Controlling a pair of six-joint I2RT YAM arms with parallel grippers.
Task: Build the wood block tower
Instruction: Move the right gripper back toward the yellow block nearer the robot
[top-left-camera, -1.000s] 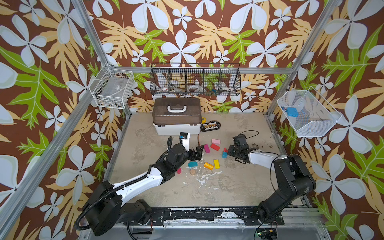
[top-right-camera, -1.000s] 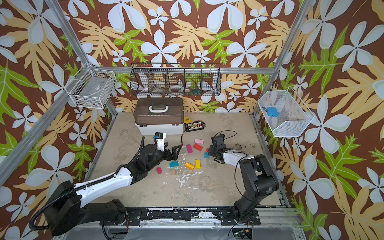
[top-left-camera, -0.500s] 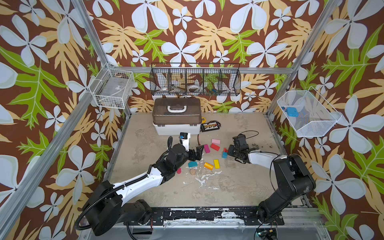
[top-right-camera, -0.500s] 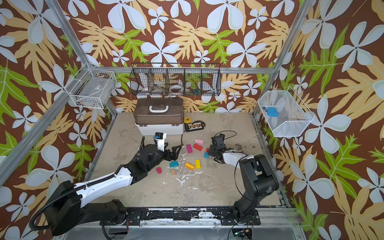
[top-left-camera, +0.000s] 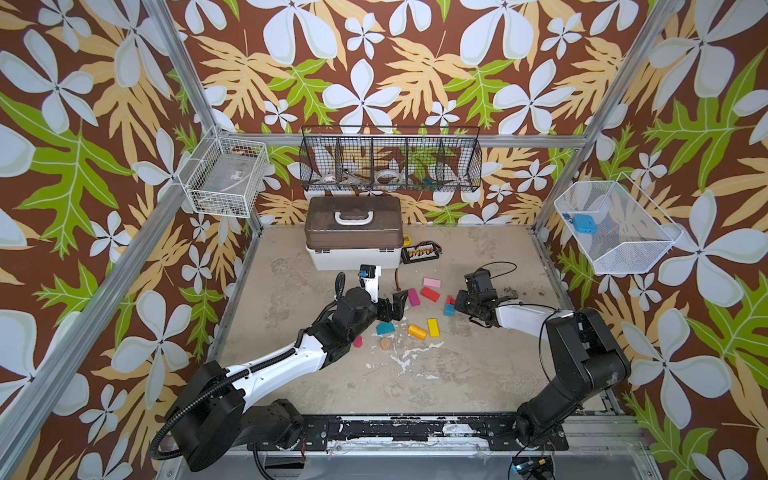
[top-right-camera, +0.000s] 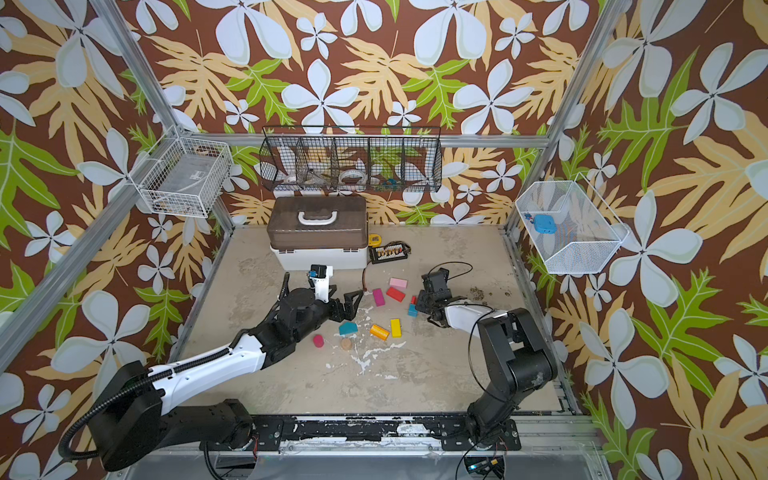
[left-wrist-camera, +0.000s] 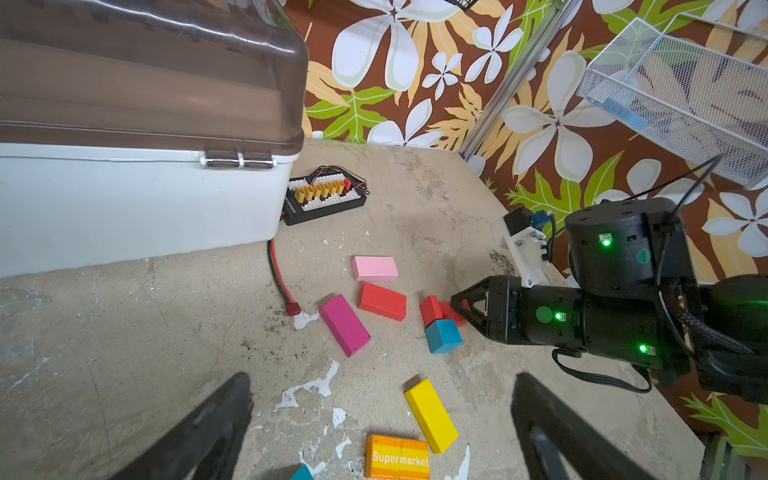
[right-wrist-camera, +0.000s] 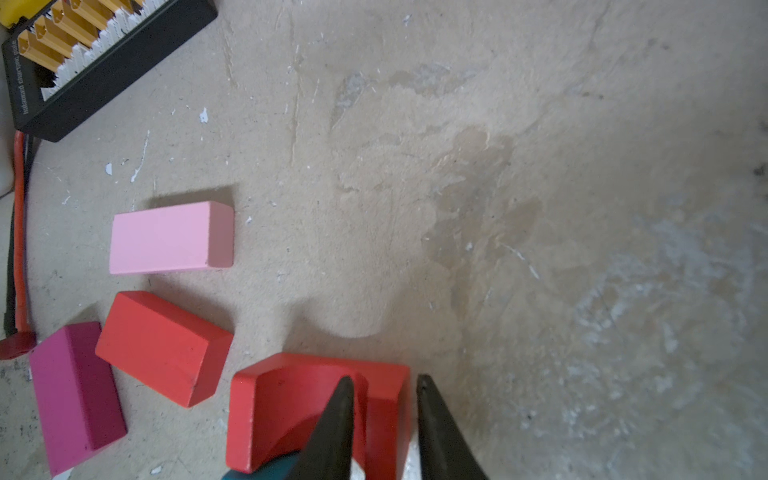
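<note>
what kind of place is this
Probably a robot lab test cell, not a lived-in room: a metal frame lined with flowered wallpaper, two robot arms mounted at the front, and wire baskets hung up.

The left arm (top-left-camera: 282, 365) stretches forward from its base toward the middle of the tabletop (top-left-camera: 478, 374). The left gripper (top-left-camera: 394, 306) hangs well above the surface, its fingers (left-wrist-camera: 216, 428) spread wide. The right arm (top-left-camera: 523, 318) folds sharply at the elbow and reaches inward. The right gripper (top-left-camera: 458, 304) sits low, its fingers (right-wrist-camera: 336, 424) parted by only a narrow gap. The two grippers point toward each other, near but apart.
</note>
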